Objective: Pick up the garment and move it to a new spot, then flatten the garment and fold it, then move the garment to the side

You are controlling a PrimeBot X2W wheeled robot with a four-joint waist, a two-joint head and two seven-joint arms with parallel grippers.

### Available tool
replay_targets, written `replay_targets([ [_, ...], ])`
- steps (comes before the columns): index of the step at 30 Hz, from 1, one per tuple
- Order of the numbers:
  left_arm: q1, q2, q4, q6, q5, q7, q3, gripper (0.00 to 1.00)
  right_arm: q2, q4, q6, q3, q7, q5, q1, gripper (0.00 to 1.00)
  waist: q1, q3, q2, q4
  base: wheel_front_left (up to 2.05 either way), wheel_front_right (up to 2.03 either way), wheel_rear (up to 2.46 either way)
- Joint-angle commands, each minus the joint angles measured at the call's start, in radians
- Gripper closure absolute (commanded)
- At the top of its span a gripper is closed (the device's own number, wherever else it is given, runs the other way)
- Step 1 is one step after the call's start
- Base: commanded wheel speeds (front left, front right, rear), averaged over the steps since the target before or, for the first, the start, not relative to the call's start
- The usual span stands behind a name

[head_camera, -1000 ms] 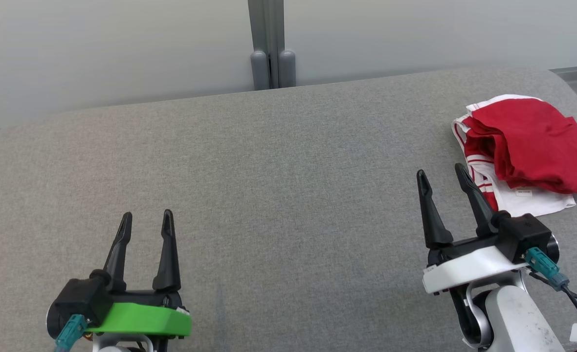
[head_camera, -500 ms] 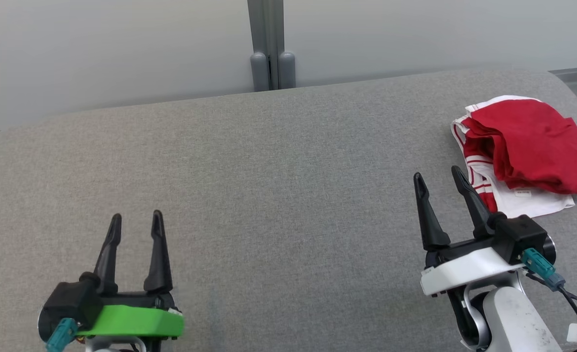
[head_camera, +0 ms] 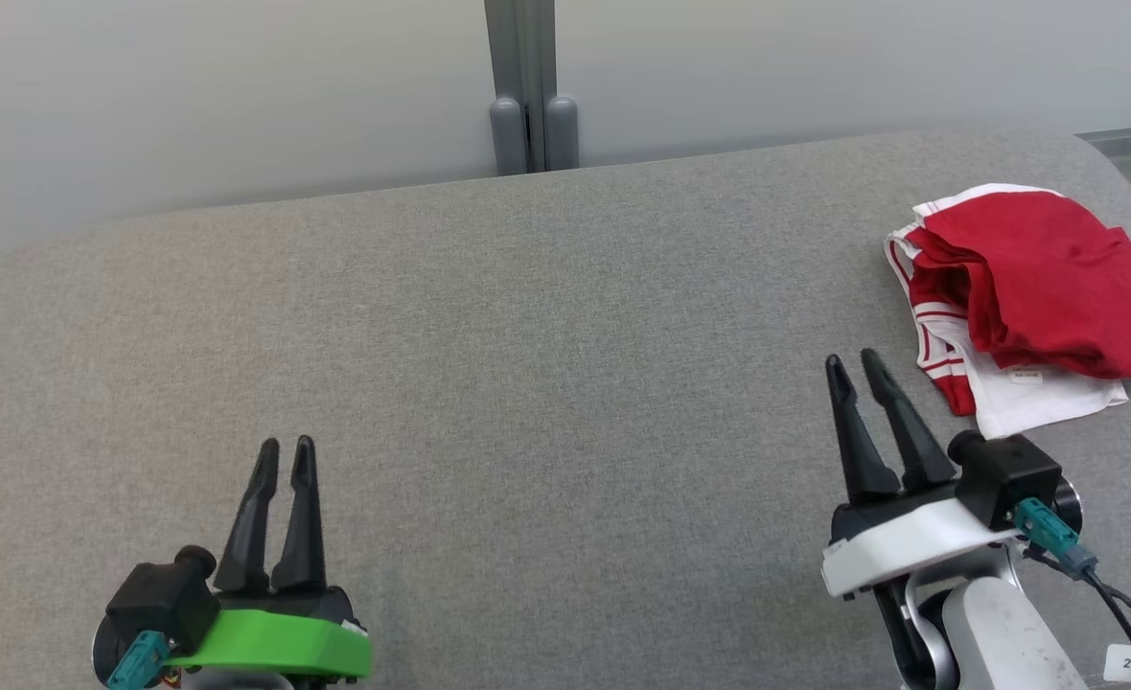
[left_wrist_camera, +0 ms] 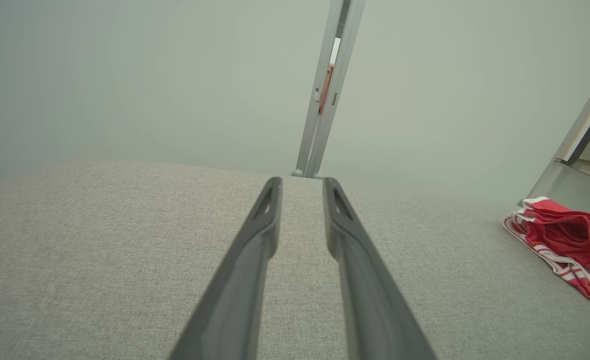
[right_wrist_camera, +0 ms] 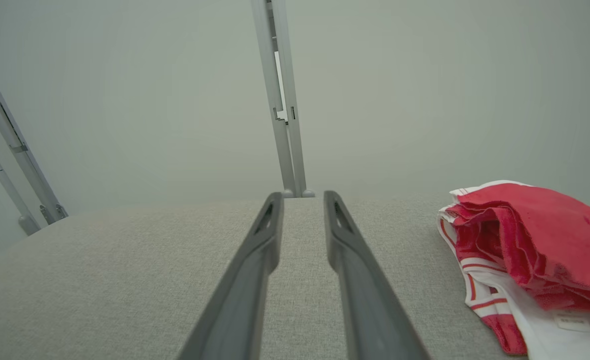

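Observation:
The garment [head_camera: 1040, 283] is a red and white bundle, loosely folded, lying near the right end of the grey padded table [head_camera: 546, 345]. It also appears at the right edge of the left wrist view as the garment [left_wrist_camera: 570, 235] and at the right of the right wrist view as the garment [right_wrist_camera: 535, 240]. My right gripper [head_camera: 852, 360] hovers just left of it, not touching, its fingers apart by a narrow gap with nothing between them [right_wrist_camera: 303, 199]. My left gripper [head_camera: 286, 444] is over bare table at the lower left, likewise narrowly open and empty [left_wrist_camera: 302, 185].
A pale wall runs behind the table, with a grey metal post [head_camera: 527, 86] at its back centre. The table's far right corner is rounded, close behind the garment. Slanted metal rails [right_wrist_camera: 10, 150] stand off to the left in the right wrist view.
Both grippers' fingers have drawn much closer together. The right gripper has otherwise barely moved. The garment has not moved.

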Motion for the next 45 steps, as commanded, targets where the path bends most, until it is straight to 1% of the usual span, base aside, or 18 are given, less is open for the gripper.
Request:
replay_targets([
  [1, 0.002, -0.001, 0.01, 0.0, -0.001, 0.0, -0.001, 1.0, 0.0, 0.008, 0.0, 0.0, 0.0, 0.001, 0.008, 1.0, 0.0001, 0.0, 0.0, 0.0, 0.0, 0.0, 0.0],
  [2, 0.004, -0.001, 0.016, 0.0, -0.004, 0.001, -0.001, 1.0, 0.001, 0.014, 0.0, 0.001, 0.001, 0.005, 0.015, 1.0, 0.0001, 0.0, 0.0, 0.0, 0.0, 0.0, 0.0],
  [11, -0.01, 0.006, 0.031, -0.003, -0.171, 0.04, 0.015, 1.0, -0.01, 0.018, 0.0, -0.013, 0.036, 0.194, 0.018, 1.0, 0.0001, -0.003, 0.0, 0.003, 0.0, 0.0, 0.0],
  [25, -0.034, 0.014, 0.058, -0.008, -0.395, 0.096, 0.038, 1.0, -0.021, 0.028, 0.0, -0.036, 0.086, 0.447, 0.019, 1.0, 0.0001, -0.007, 0.0, 0.009, 0.0, 0.0, 0.0],
  [45, -0.058, 0.021, 0.081, -0.013, -0.653, 0.164, 0.069, 1.0, -0.029, 0.039, 0.0, -0.07, 0.152, 0.735, 0.023, 1.0, 0.0001, -0.012, 0.0, 0.016, 0.0, 0.0, 0.0],
])
